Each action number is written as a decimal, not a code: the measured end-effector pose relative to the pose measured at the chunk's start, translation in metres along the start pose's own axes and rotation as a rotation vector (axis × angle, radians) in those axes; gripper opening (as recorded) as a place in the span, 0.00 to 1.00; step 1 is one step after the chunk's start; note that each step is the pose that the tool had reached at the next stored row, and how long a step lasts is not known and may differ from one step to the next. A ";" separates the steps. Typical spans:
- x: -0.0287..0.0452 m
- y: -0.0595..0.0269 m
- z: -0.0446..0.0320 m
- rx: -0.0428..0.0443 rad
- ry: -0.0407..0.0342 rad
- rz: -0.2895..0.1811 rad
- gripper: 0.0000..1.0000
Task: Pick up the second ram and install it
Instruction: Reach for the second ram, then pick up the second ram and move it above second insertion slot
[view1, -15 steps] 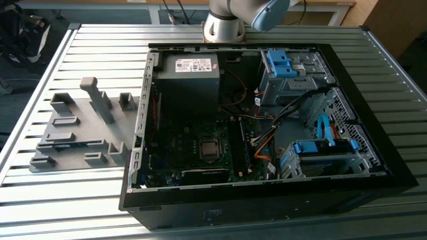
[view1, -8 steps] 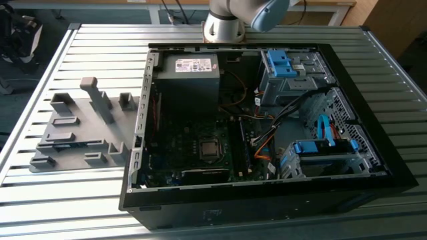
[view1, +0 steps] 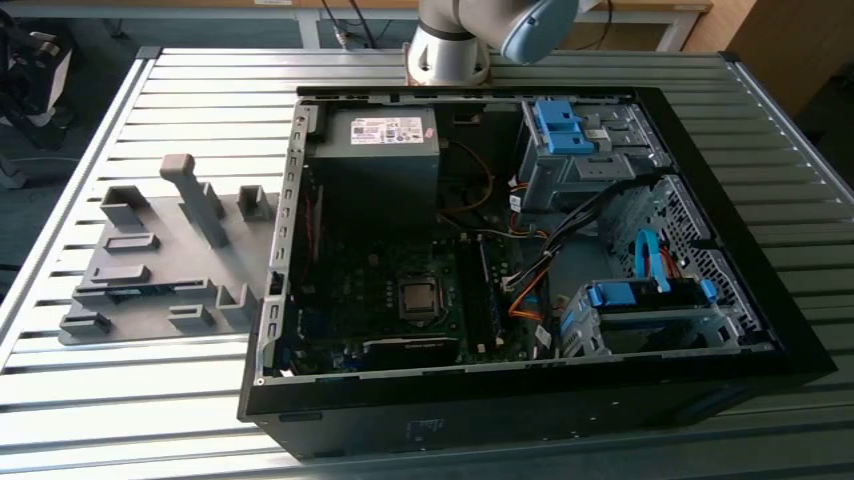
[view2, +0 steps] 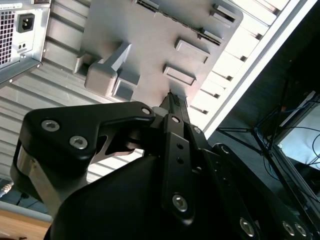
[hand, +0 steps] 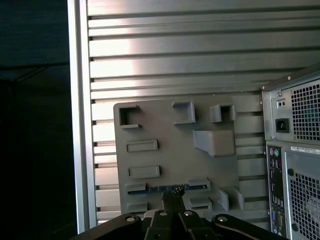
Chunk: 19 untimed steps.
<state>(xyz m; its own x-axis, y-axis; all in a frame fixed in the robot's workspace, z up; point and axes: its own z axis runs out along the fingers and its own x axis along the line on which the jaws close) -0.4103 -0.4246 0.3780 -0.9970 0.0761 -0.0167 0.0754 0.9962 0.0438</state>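
The second ram (hand: 161, 189) is a thin dark stick with a bluish edge. It lies on edge between two small blocks of the grey holder plate (hand: 165, 125). In the exterior view the ram (view1: 147, 290) shows as a dark strip on that plate (view1: 174, 240), at the exterior view's left of the open computer case (view1: 534, 400). In both wrist views my gripper (hand: 173, 199) hangs well above the plate, with its slim fingertips (view2: 175, 100) pressed together and nothing between them. Its tips line up over the ram's middle in the first wrist view.
The plate carries several raised grey blocks, one of them a tall post (view1: 198, 200). Inside the case are the motherboard with its processor socket (view1: 419, 296), a power supply (view1: 384, 135), blue drive brackets (view1: 561, 125) and loose cables. The slatted metal table (view1: 200, 90) ends at a rail (hand: 80, 100).
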 end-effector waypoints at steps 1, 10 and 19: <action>0.0001 0.0000 0.0000 0.0000 0.0000 0.000 0.11; 0.0002 0.0000 0.0000 0.0000 0.0000 0.000 0.11; 0.0006 -0.0013 0.0000 -0.0001 0.0020 -0.046 0.11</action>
<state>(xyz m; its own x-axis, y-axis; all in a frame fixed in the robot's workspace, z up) -0.4110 -0.4259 0.3779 -0.9994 0.0306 -0.0168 0.0298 0.9986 0.0432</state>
